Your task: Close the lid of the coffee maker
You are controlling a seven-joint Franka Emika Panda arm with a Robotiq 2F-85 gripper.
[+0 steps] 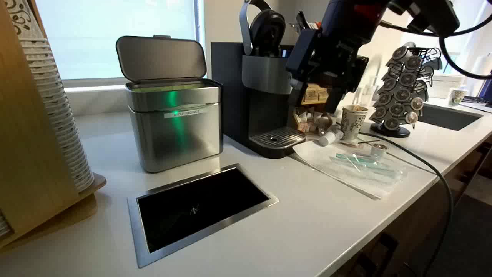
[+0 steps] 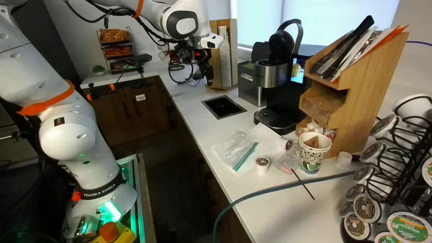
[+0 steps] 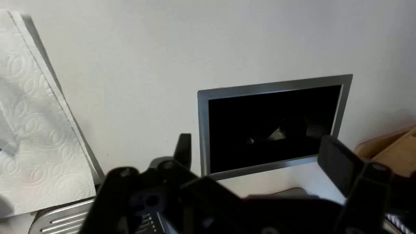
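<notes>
Daylight from the window (image 1: 123, 27) washes over the white countertop (image 1: 303, 227), and the arm (image 2: 65, 135) holds its gripper (image 3: 255, 148) out above it, pointing down. The jaws stand apart — I see nothing held between them, only the counter and a steel-rimmed opening (image 3: 203, 136) beyond and below.

On the window side of the jaws is the coffee maker (image 2: 271, 76), its drip tray (image 1: 284, 134) lower than the fingertips (image 3: 184, 146) as far as I can judge. Its lid (image 2: 281, 44) is tipped right up in both exterior views, handle (image 1: 245, 29) raised with it, well apart from the jaws and, by my reading, higher than they are.

So the closing looks undone to me. What's left, I'd say, is the whole job: bring the jaws up behind the raised lid, tip it forward, then press until it seats. Beside the machine, also window-side of the jaws, a steel bin (image 1: 192, 134) has its flat cover (image 1: 163, 57) up too — not the one wanted, I take it.
</notes>
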